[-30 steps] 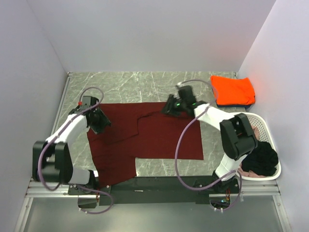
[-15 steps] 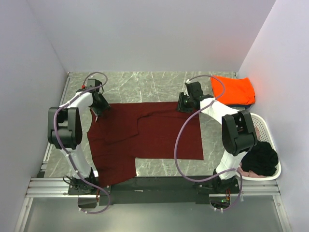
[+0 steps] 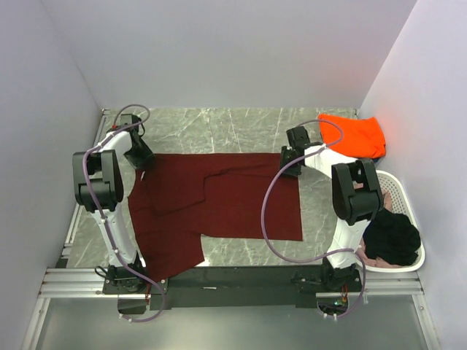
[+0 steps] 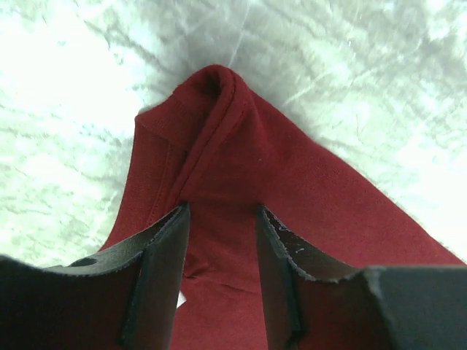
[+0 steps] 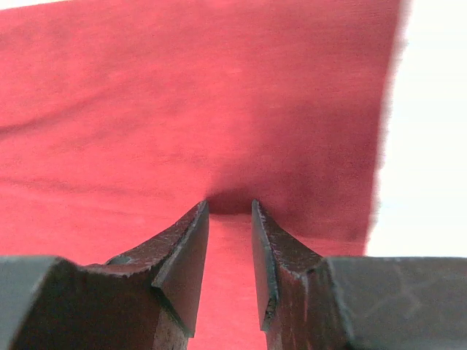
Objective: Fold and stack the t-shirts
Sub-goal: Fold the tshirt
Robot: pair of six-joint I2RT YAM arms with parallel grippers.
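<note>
the dark maroon soft cloth t-shirt (image 3: 219, 200) lies spread across the grey marbled desk (image 3: 219, 127), its near left part hanging toward the desk's edge. the left gripper (image 3: 141, 157) rests part open near its far left corner, and the right gripper (image 3: 290, 162) rests part open near its far right edge. a folded bright orange t-shirt (image 3: 352, 135) sits in the far right corner.

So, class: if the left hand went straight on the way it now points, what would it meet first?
The maroon t-shirt: the left hand has it right beneath its fingers, so cloth comes first. The marble table probably lies just beyond.
</note>
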